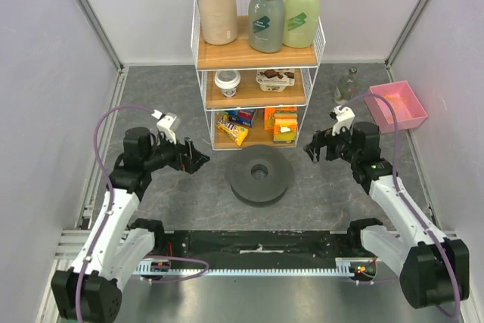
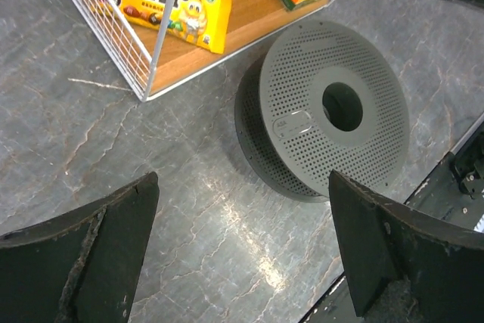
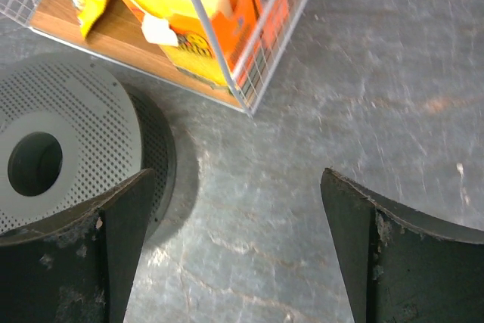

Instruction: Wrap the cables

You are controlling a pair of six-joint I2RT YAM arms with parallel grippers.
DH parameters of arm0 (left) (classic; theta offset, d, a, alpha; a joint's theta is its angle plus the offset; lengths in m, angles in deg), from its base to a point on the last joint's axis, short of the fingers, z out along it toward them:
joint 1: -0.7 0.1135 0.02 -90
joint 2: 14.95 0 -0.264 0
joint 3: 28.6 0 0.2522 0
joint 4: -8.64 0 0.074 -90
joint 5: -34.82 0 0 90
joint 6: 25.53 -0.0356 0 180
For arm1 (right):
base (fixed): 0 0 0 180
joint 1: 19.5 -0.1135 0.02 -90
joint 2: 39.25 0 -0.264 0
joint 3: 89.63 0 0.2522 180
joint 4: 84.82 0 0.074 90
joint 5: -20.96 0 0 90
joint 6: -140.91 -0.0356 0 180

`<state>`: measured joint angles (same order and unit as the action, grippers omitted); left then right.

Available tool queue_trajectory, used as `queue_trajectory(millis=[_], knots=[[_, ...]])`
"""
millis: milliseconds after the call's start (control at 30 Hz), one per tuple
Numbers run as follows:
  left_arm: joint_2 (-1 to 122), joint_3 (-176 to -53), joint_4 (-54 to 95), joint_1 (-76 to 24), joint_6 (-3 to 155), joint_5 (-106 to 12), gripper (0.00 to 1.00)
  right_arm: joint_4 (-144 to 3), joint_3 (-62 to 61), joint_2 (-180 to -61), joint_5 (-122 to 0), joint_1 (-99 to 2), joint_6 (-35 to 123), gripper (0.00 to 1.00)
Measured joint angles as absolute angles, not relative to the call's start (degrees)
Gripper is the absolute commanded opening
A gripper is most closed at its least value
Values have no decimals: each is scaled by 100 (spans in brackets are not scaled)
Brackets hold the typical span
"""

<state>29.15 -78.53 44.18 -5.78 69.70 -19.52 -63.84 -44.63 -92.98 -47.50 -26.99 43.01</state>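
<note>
A dark grey round plastic spool lies flat on the grey stone-look table, w/ a hole in its middle and lots of tiny dots on its top.

L gripper hangs just left of the spool and points at it. In the left wrist view its two black fingers stand wide apart, nothing btw them but bare table. The spool sits past the tips, not touching.

R gripper hangs just right of the spool, also pointing at it. Its fingers are spread wide too and hold nothing. In the right wrist view the spool peeks out behind the finger on the left side.

Right behind the spool stands a white wire rack w/ three wood shelves. On the top shelf are three pump bottles: a beige one, a dark green one and a light green one. The bottom shelf, closest to the spool, has a yellow candy bag and orange boxes.

Far right of the spool, towards the back, is a pink square tray, w/ a small clear bottle beside it.

The cables: can't tell where they are from these views.
</note>
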Motion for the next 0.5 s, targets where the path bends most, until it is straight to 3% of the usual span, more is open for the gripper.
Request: queue_trajectory(millis=[500], knots=[[5216,-7982,2237,-661,7099,-2205,99,-8484,-4445,-10988,-5134,-3291,4462,99]])
